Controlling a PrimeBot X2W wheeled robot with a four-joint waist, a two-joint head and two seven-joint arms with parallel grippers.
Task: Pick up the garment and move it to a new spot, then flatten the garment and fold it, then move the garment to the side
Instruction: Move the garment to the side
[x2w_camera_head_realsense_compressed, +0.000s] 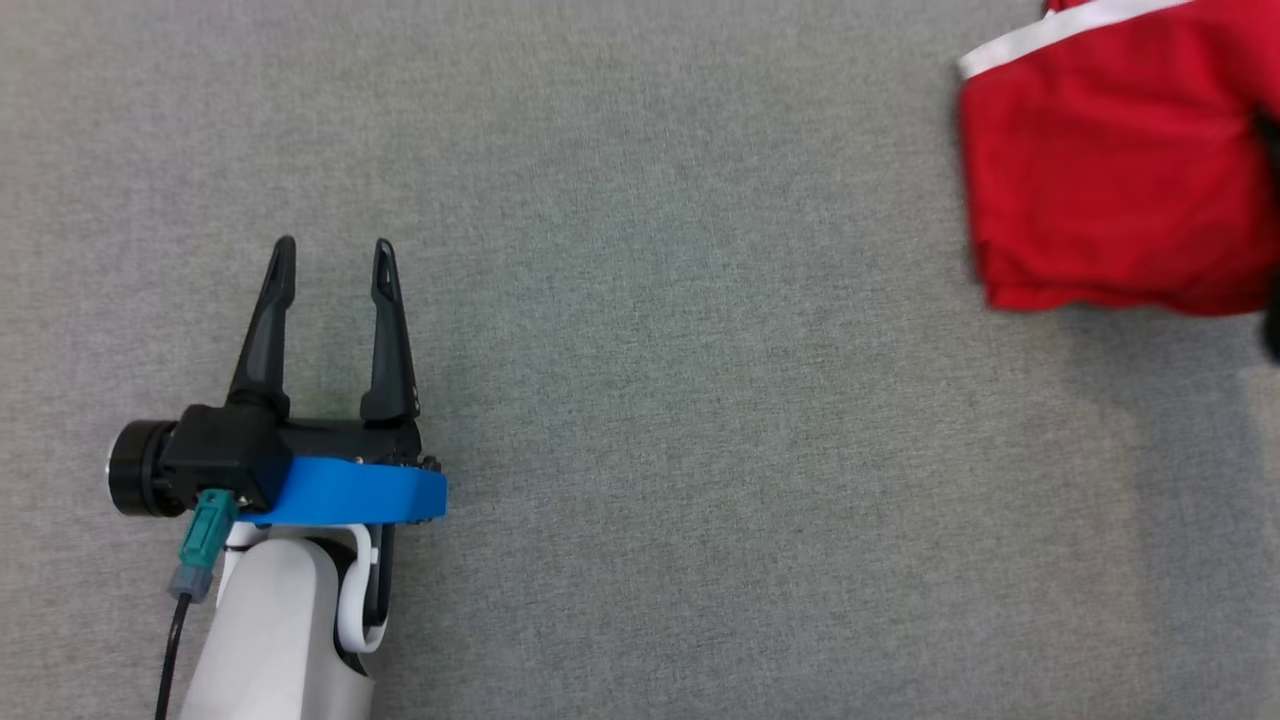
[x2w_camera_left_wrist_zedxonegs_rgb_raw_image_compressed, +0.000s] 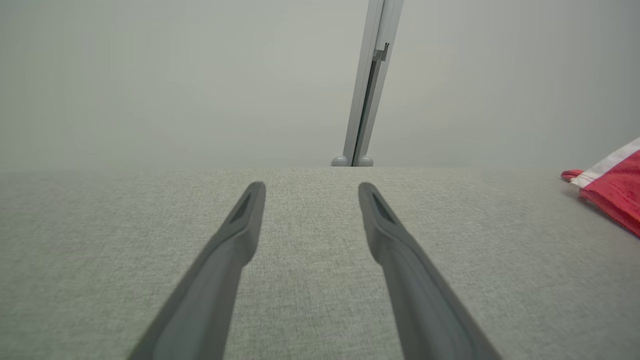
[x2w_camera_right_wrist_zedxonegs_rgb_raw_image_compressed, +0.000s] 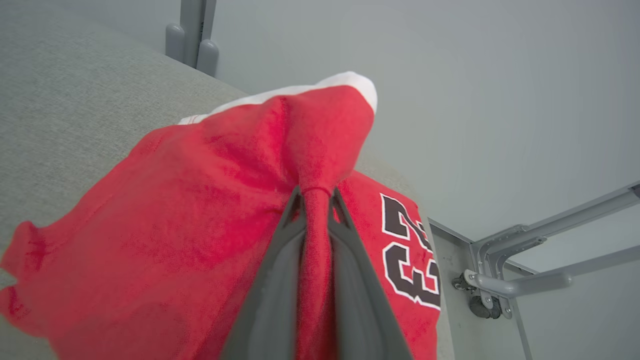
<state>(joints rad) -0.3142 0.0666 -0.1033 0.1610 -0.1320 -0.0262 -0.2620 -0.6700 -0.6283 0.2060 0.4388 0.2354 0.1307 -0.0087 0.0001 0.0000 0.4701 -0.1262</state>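
Red garment pinched by the right gripper at the far right of the grey surface; left gripper open and empty.

In the head view the garment lies at the upper right corner, cut off by the picture's edge, with a white band along its upper border and its lower hem resting on the surface. In the right wrist view the two dark fingers are closed on a bunched fold of the red cloth, which rises in a peak above their tips; a black number outlined in white shows on the cloth to their right. The left gripper rests at the lower left, well apart from the garment, fingers spread and pointing up the view with bare surface between them. A pale upright post stands beyond the far edge of the surface.
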